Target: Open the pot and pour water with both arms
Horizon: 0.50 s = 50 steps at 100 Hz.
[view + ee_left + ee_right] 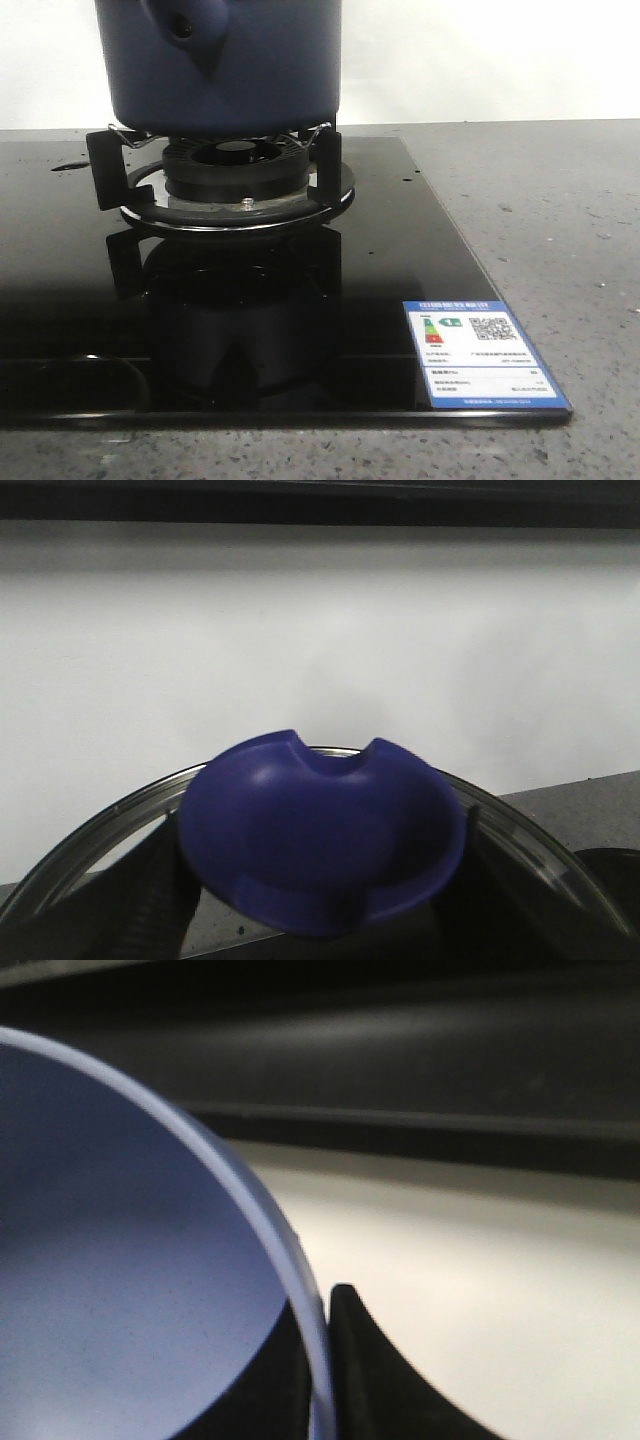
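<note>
Clerk: Pot [225, 70], dark navy, handle stub facing the camera. Location: on the burner [235, 175] of the black cooktop [300, 320], far left of centre, with grey counter [540, 220] to the right. Its top is cut off in the front view.

Checker: Left tool [315, 890]?

Clerk: Pressed onto the blue lid knob [320, 825], one dark finger [150, 900] at each side. The glass lid [90, 845] with its metal rim hangs round the knob. Whether the lid is clear of the pot cannot be told.

Checker: Right tool [318, 1380]?

Clerk: Fingers [370, 1380] close on either side of the rim of a pale-rimmed blue vessel [120, 1260], apparently pinching it. Whether that is the pot's inside or another vessel cannot be told. Neither tool shows in the front view.

Checker: Handling note for the step in hand?

Clerk: Judged as opening. Keep the knob centred between the fingers, raise the lid straight and level so its rim does not drag the pot, then carry it well aside. The rim grip looks thin, so tip slowly when pouring.
</note>
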Each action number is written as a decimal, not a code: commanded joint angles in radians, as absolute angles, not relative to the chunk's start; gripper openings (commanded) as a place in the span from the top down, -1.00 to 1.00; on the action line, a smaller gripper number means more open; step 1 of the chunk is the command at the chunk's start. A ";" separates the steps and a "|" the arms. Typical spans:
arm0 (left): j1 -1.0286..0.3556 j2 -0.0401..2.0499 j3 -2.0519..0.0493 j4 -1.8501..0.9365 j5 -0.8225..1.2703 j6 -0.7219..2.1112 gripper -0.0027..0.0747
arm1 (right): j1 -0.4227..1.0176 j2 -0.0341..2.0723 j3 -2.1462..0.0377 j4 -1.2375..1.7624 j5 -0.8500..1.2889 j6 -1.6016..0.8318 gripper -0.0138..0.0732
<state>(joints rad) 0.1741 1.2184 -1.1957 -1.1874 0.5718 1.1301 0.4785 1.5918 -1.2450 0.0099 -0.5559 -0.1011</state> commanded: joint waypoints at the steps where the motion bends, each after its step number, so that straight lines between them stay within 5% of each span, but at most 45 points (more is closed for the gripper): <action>1: 0.174 1.185 -1.237 -1.258 0.538 1.123 -0.15 | 0.479 1.535 -1.268 0.000 -0.707 -0.103 0.78; 50: 0.174 1.185 -1.237 -1.263 0.538 1.123 -0.15 | 0.479 1.535 -1.268 -0.057 -0.848 -0.103 0.78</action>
